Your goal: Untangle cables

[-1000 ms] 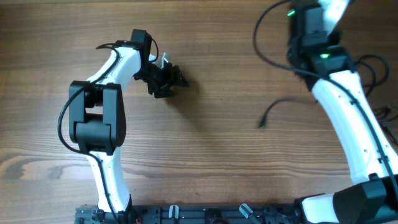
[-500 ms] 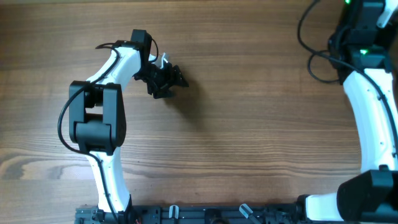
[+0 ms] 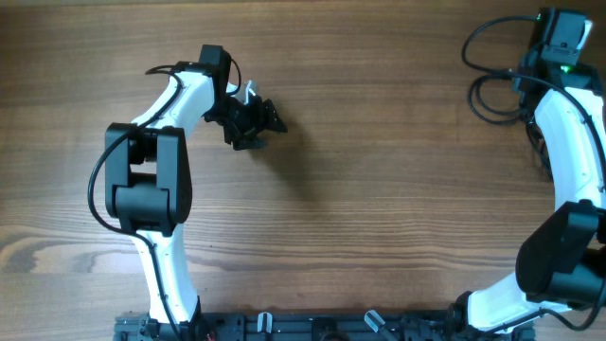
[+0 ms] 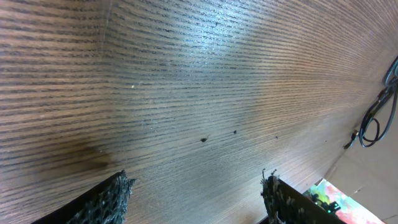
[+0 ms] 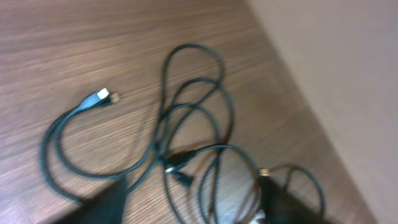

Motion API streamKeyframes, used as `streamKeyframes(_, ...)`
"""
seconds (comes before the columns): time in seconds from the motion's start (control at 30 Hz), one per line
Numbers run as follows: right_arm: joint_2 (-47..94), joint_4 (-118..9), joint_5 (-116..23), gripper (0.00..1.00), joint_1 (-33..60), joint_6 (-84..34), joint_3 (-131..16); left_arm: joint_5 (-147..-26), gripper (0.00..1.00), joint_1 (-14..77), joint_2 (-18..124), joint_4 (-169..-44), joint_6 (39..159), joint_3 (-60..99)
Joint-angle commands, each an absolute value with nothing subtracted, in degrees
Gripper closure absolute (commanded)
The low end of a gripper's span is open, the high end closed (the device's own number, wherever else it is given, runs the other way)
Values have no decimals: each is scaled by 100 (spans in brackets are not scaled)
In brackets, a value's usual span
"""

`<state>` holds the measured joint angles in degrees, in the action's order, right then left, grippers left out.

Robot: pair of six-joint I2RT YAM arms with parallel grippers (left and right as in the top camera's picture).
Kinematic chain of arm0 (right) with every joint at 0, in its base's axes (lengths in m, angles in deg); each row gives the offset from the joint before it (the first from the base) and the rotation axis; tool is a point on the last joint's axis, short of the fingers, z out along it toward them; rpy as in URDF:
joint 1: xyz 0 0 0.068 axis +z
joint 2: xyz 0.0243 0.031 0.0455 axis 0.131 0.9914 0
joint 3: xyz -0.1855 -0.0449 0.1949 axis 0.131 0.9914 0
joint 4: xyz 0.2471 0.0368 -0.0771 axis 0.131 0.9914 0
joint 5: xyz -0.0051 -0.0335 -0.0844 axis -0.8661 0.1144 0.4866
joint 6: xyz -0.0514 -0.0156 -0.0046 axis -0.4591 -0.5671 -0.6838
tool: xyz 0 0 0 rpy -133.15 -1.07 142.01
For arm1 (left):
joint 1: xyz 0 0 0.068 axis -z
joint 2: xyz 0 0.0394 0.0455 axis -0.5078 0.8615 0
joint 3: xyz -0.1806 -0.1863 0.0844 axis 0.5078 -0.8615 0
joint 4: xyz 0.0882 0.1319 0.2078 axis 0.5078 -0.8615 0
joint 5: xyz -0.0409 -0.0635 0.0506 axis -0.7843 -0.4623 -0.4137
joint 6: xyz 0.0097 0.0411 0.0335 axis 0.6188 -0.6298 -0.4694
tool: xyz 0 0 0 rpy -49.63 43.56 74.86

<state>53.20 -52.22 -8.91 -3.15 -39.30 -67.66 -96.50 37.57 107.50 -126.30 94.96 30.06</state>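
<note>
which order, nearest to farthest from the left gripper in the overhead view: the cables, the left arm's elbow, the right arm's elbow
Measured from the left gripper:
1. left arm's elbow, close by, toward the lower left of the picture.
2. cables, across the table, looped near the top right.
3. right arm's elbow, at the lower right edge.

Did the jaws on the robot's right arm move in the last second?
Yes. Seen from overhead, the right gripper swung rightward, from nearer the middle of the brown wooden table to its far right edge.
</note>
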Motion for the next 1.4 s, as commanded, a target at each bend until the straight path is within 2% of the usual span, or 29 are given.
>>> streamKeyframes(0.0,5478,-5132,-2145,2,-326,-3838,-6709,-9635,27,3752,10855,-12619,9445,2989)
streamKeyframes(0.1,5515,-5010,-2895,0,-326,-3840,-6709,-9637,20,3752,10855,-12619,9445,2989)
streamKeyframes(0.17,5517,-4881,-3430,1,-326,-3836,-6709,-9639,22,3752,10855,-12632,9445,2989)
streamKeyframes(0.2,5517,-4795,-3780,1,-326,-3836,-6709,-9639,37,3752,10855,-12640,9443,2989)
streamKeyframes(0.23,5517,-4704,-4138,0,-326,-3838,-6709,-9639,58,3752,10855,-12638,9441,2989)
streamKeyframes(0.27,5517,-4605,-4497,1,-326,-3840,-6709,-9639,74,3752,10855,-12640,9443,2989)
streamKeyframes(0.3,5519,-4498,-4796,1,-326,-3842,-6709,-9639,84,3752,10853,-12643,9441,2989)
streamKeyframes(0.4,5519,-4277,-5306,0,-326,-3822,-6709,-9635,96,3752,10820,-12658,9441,2991)
streamKeyframes(0.6,5517,-4325,-5489,1,-326,-2660,-6709,-8796,96,3752,10779,-12586,9469,2991)
streamKeyframes(0.83,5519,-4354,-5491,0,-326,-2491,-6709,-6870,96,3879,10781,-12507,9959,2985)
streamKeyframes(0.9,5519,-4354,-5491,0,-326,-2491,-6709,-6713,89,3949,10781,-12503,9987,2985)
streamKeyframes(0.97,5519,-4354,-5491,0,-326,-2489,-6709,-6632,70,4028,10781,-12485,9985,2985)
streamKeyframes(1.0,5517,-4354,-5491,0,-326,-2491,-6709,-6630,57,4054,10781,-12485,9983,2985)
streamKeyframes(1.03,5517,-4354,-5491,0,-326,-2491,-6709,-6632,34,4085,10781,-12485,9983,2985)
streamKeyframes(1.07,5517,-4354,-5491,0,-326,-2489,-6709,-6634,2,4109,10781,-12485,9983,2985)
streamKeyframes(1.37,5519,-4356,-5491,0,-326,-2491,-6709,-6634,0,4155,10781,-12525,9983,2985)
